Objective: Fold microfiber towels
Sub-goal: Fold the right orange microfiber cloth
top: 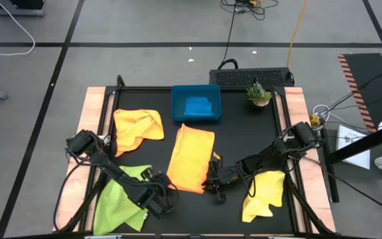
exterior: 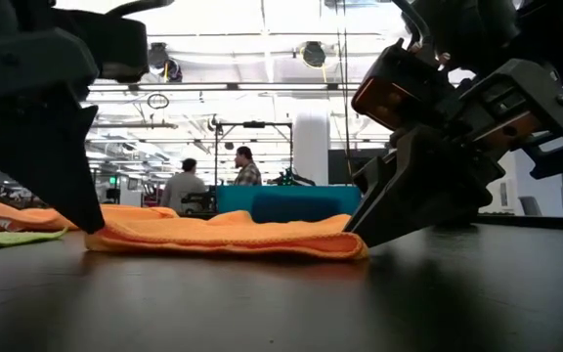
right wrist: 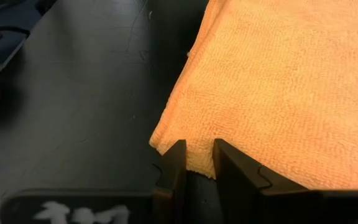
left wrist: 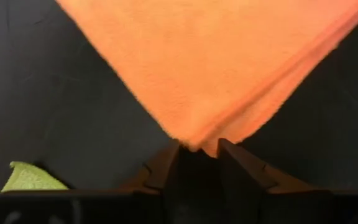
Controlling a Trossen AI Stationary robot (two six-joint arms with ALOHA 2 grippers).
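The left gripper (top: 171,196) has its fingers (left wrist: 166,165) slightly open at the near corner of the folded orange towel (top: 191,158). The right gripper (top: 212,182) has its fingers (right wrist: 176,163) slightly open at that towel's other near corner. The orange towel lies flat on the table (top: 244,133), just in front of the blue tray (top: 195,104). A lime green towel (top: 121,199) lies left of the orange one, a yellow towel (top: 264,192) right of it.
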